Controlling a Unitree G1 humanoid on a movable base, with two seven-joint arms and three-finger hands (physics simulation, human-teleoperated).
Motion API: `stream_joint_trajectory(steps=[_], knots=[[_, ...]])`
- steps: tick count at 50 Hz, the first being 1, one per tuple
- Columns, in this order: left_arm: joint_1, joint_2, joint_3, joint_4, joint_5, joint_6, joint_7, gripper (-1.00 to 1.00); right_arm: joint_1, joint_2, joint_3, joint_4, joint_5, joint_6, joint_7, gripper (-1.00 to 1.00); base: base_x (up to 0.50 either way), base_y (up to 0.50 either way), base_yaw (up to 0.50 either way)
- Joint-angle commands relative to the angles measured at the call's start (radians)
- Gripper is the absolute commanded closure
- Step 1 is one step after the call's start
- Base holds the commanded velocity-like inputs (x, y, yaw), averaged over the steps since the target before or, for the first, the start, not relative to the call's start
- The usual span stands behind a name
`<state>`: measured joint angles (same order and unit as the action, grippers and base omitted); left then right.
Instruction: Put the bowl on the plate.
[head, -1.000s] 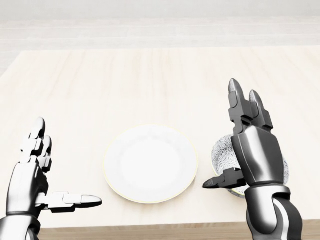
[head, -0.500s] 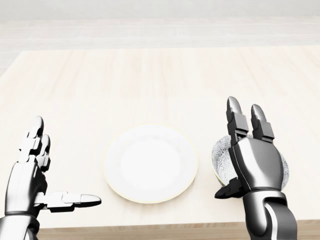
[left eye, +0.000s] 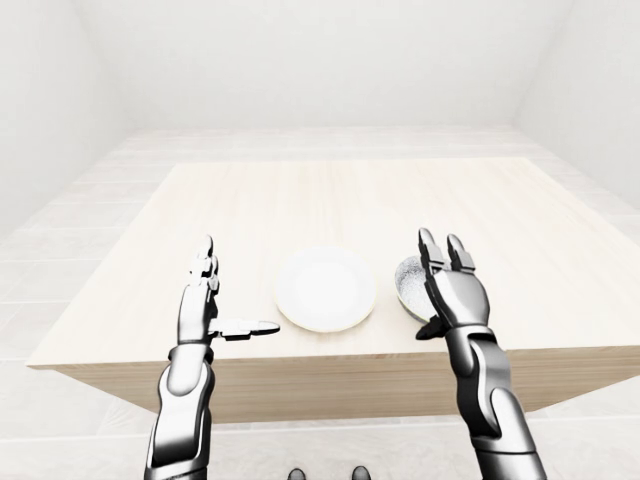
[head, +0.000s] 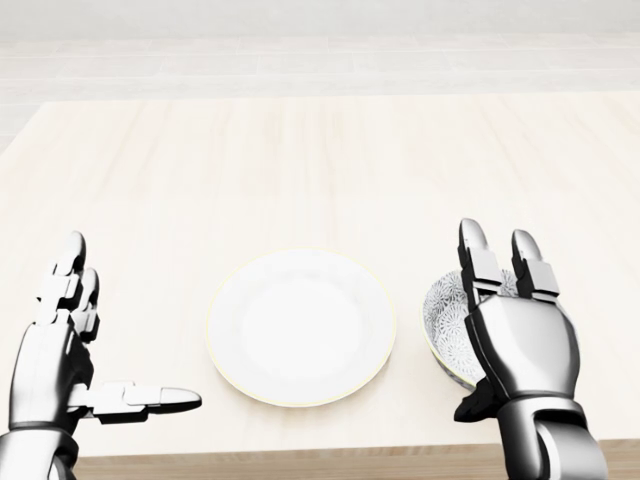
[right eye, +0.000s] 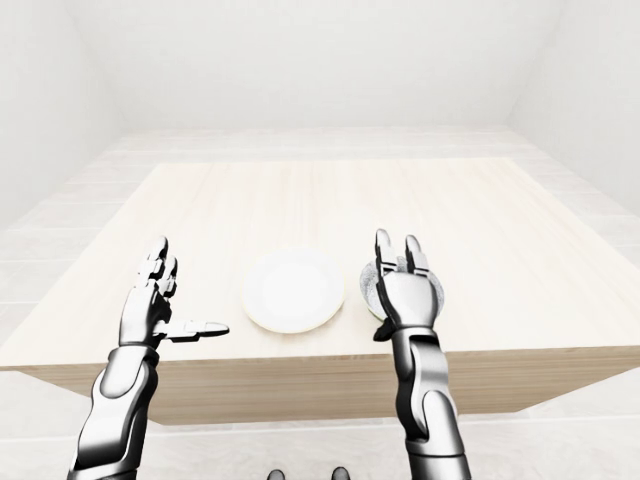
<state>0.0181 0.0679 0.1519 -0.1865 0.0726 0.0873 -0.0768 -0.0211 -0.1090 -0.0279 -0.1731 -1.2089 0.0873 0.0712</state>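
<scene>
The bowl (head: 446, 325) stands upright on the pale wooden table (head: 300, 150), mouth turned up so that its patterned inner wall shows. It is round, so no long axis can be named and it points no particular way. It sits just beside the right rim of the white plate (head: 300, 325), a narrow strip of tabletop between them, both near the table's bottom edge in the head view. The right hand (head: 522, 345) hangs over the bowl's right half with its back to the camera and hides that part. Its two long fingers (head: 478, 262) stretch straight toward the top of the view and its thumb is tucked low at the palm's left. The hand is spread, not closed round anything. Whether it touches the bowl cannot be told. The left hand (head: 55, 360) is held out at the lower left, fingers straight, thumb (head: 150, 400) pointing right and ending just short of the plate's left rim, with nothing in it. Against the picture a second ago, the right hand has slid down the head view and uncovered more of the bowl, and its thumb, then jutting left toward the plate, has drawn in. The bowl, the plate, the left hand and the camera have not shifted.
</scene>
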Motion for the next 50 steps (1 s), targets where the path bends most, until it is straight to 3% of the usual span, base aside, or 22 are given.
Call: stream_joint_trajectory(steps=[1,17,50], knots=[[-0.005,0.003,0.004,0.006,-0.002,0.000,0.003,-1.00,0.025,-0.004,-0.011,-0.009,-0.062,0.000,0.033,-1.00,0.00,0.00,0.00],[0.000,0.002,0.004,-0.007,-0.002,0.000,0.003,-1.00,0.052,-0.017,-0.026,0.032,-0.134,0.000,0.055,-1.00,0.00,0.00,0.00],[0.017,-0.005,0.002,-0.037,0.011,0.000,0.002,-1.00,-0.020,-0.046,-0.046,0.235,-0.092,0.000,-0.012,-1.00,0.00,0.00,0.00]])
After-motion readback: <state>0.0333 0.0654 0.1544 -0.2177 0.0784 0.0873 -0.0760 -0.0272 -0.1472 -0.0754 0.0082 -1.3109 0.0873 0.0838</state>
